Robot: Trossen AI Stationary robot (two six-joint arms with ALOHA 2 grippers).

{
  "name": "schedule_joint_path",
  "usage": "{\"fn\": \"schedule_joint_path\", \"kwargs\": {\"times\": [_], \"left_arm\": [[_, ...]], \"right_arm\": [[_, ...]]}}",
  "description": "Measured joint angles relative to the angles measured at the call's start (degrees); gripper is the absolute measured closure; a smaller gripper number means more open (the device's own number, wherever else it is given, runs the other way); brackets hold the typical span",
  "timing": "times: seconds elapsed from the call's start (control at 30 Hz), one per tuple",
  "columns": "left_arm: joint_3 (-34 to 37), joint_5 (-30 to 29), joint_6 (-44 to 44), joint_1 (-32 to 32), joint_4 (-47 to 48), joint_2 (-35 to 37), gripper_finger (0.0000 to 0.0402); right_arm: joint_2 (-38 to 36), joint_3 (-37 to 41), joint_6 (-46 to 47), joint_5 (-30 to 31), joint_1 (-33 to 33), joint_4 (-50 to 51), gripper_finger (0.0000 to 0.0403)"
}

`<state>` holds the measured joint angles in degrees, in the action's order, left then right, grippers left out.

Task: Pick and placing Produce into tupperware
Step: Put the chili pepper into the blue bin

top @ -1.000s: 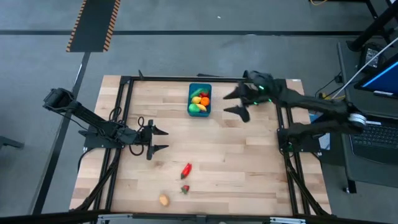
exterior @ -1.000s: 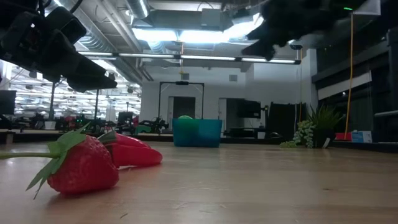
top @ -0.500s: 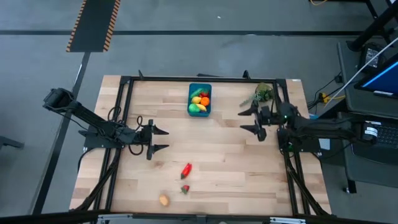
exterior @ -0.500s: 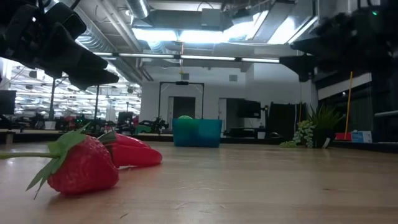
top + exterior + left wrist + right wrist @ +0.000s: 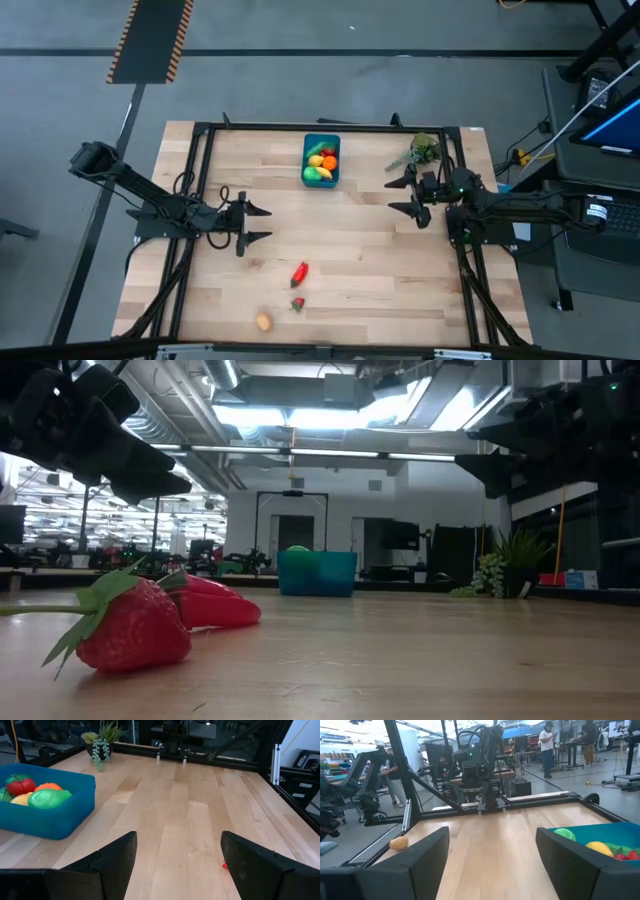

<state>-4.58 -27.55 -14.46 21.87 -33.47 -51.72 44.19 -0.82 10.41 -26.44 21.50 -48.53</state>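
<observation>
We hold both hands spread and empty above the tabletop (image 5: 380, 260): left hand (image 5: 258, 225) nearest the stray red pepper (image 5: 300, 272), strawberry (image 5: 297, 304) and orange piece (image 5: 263, 322); right hand (image 5: 402, 195) near the plant, well clear of the part-filled tupperware (image 5: 321, 160).

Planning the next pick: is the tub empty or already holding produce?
Partly filled: the tub already holds several toy fruits, green, yellow, orange and red.

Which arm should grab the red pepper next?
Probably left. The left gripper is open and empty, nearer the red pepper than the right gripper, which is also open, near the plant sprig.
</observation>
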Motion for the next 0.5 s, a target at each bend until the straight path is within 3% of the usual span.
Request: {"fn": "schedule_joint_path", "kwargs": {"times": [0.37, 0.5], "left_arm": [[0.00, -0.22, -0.04, 0.00, 0.00, 0.00, 0.0121], [0.00, -2.90, -0.10, 0.00, 0.00, 0.00, 0.0121]], "right_arm": [[0.01, -0.07, -0.21, 0.00, 0.02, 0.09, 0.0104], [0.01, -0.09, -0.26, 0.00, 0.02, 0.10, 0.0104]]}}
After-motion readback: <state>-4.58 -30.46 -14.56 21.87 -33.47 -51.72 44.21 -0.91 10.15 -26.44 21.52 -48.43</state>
